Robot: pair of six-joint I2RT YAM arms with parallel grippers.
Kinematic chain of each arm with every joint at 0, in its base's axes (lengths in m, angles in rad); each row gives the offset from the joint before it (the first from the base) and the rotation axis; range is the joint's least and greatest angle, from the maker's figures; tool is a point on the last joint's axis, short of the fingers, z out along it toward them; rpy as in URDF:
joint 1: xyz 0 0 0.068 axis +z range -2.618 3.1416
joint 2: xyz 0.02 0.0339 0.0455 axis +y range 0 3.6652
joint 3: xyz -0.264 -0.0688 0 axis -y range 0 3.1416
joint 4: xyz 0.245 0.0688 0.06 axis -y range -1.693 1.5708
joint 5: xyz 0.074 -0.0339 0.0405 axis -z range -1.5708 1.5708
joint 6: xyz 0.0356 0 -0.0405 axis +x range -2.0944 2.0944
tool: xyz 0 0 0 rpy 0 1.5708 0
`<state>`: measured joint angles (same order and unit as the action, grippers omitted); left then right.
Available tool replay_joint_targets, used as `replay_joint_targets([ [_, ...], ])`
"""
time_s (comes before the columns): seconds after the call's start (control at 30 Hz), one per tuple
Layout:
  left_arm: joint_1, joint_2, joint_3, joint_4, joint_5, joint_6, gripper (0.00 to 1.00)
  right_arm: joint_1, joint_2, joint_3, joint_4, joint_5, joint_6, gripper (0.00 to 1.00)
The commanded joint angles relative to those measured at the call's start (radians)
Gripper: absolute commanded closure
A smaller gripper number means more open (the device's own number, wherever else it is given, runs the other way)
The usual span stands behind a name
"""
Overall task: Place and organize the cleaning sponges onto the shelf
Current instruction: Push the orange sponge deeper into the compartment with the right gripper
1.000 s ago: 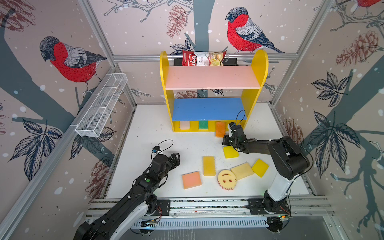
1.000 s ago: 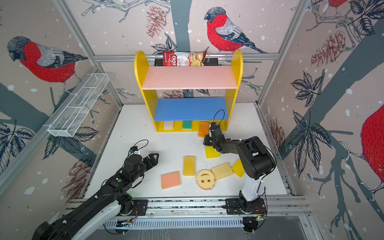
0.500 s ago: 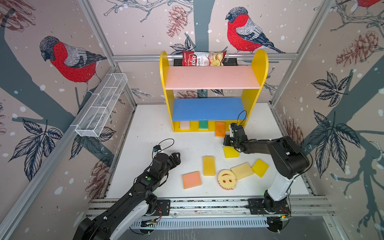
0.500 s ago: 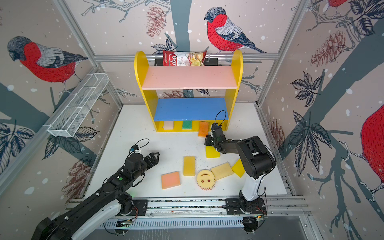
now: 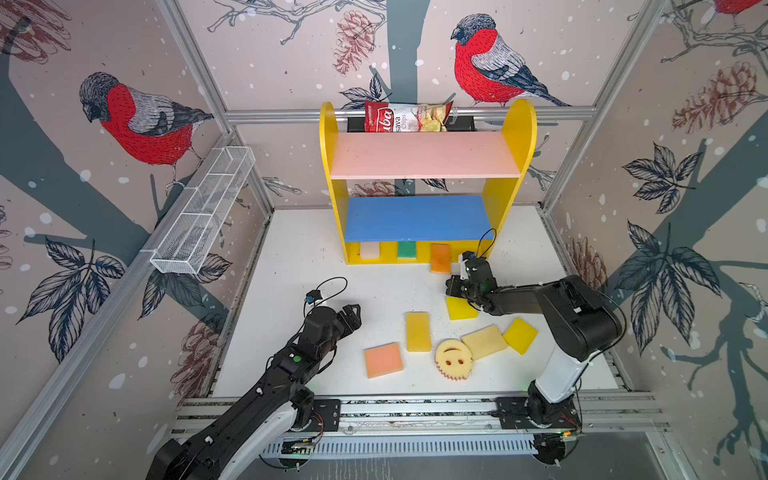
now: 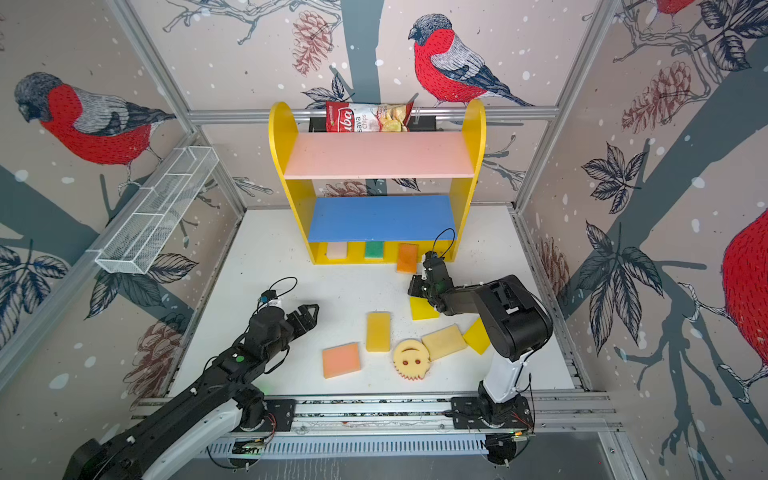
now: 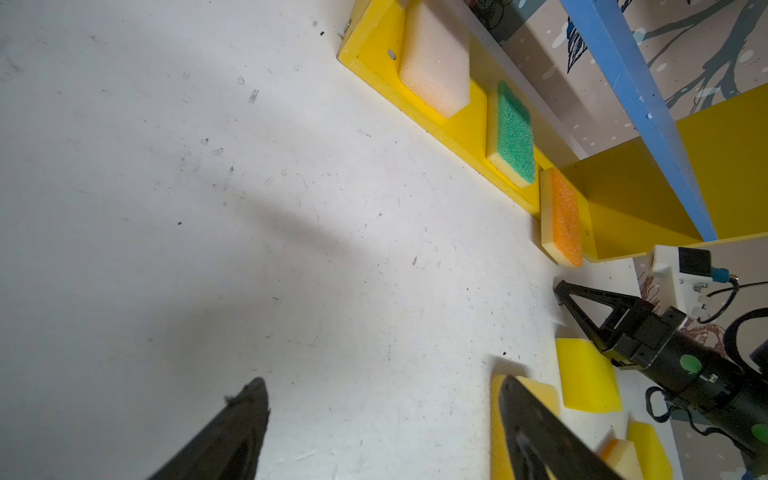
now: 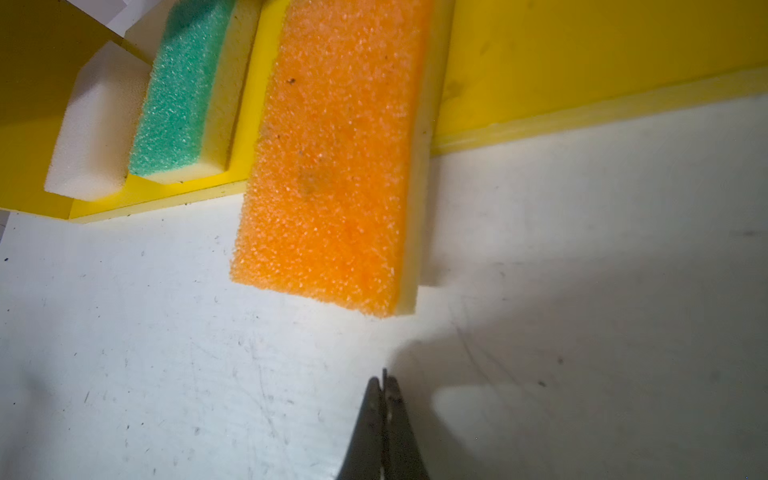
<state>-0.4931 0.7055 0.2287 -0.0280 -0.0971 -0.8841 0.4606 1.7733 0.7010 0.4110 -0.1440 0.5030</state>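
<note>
Altogether nine cleaning sponges show in both top views: three at the shelf (image 5: 515,137), six loose on the bench (image 5: 299,257) in front of it; on the shelf's yellow base, under the blue board, lie a white sponge (image 5: 370,250), a green-topped sponge (image 5: 407,249) and an orange-topped sponge (image 5: 440,257), each with its long axis running front to back; the orange-topped sponge is only partly on the base, its front end out on the bench; before the shelf lie a yellow sponge (image 5: 459,309), a second yellow sponge (image 5: 520,336), an amber sponge (image 5: 418,331) whose long axis points at the shelf, a peach sponge (image 5: 383,360), a cream sponge (image 5: 484,341) and one round smiley sponge (image 5: 453,359) just beside it; one chips bag (image 5: 407,117) lies at the back of the shelf's top, lettered "sava Chips"; the right pincer (image 8: 384,376) is clenched on nothing, its tip just short of the orange-topped sponge; the left pincer (image 5: 355,316) stands released and empty, before the shelf's left end.
</note>
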Motion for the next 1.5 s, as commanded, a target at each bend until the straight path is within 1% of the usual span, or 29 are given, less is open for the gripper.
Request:
replay_joint_targets([
  [0.0, 0.002, -0.008, 0.006, 0.024, 0.008, 0.008, 0.14, 0.001, 0.007, 0.008, -0.023, 0.001, 0.005, 1.00],
  [0.23, 0.002, -0.041, 0.001, 0.000, 0.000, 0.007, 0.14, -0.012, 0.039, 0.087, -0.024, 0.014, -0.028, 1.00],
  [0.37, 0.002, -0.055, 0.001, -0.014, -0.008, 0.008, 0.14, -0.022, 0.058, 0.144, -0.032, 0.007, -0.027, 1.00],
  [0.67, 0.002, -0.041, 0.001, -0.005, -0.010, 0.011, 0.14, -0.036, 0.099, 0.227, -0.037, 0.011, -0.031, 0.99],
  [0.77, 0.002, -0.034, 0.004, -0.001, -0.013, 0.014, 0.14, -0.034, 0.093, 0.215, -0.022, 0.003, -0.018, 1.00],
  [1.0, 0.002, -0.021, -0.003, 0.021, -0.016, 0.016, 0.14, 0.001, 0.069, 0.113, 0.038, 0.008, 0.013, 0.99],
  [1.17, 0.002, 0.001, 0.001, 0.038, -0.004, 0.016, 0.14, -0.009, 0.111, 0.083, 0.118, -0.035, 0.073, 1.00],
  [1.33, 0.002, -0.001, 0.001, 0.025, 0.001, 0.016, 0.14, -0.030, 0.169, 0.090, 0.196, -0.062, 0.129, 0.99],
  [1.47, 0.002, -0.023, -0.006, 0.009, -0.005, 0.011, 0.14, -0.052, 0.207, 0.097, 0.241, -0.054, 0.166, 0.99],
])
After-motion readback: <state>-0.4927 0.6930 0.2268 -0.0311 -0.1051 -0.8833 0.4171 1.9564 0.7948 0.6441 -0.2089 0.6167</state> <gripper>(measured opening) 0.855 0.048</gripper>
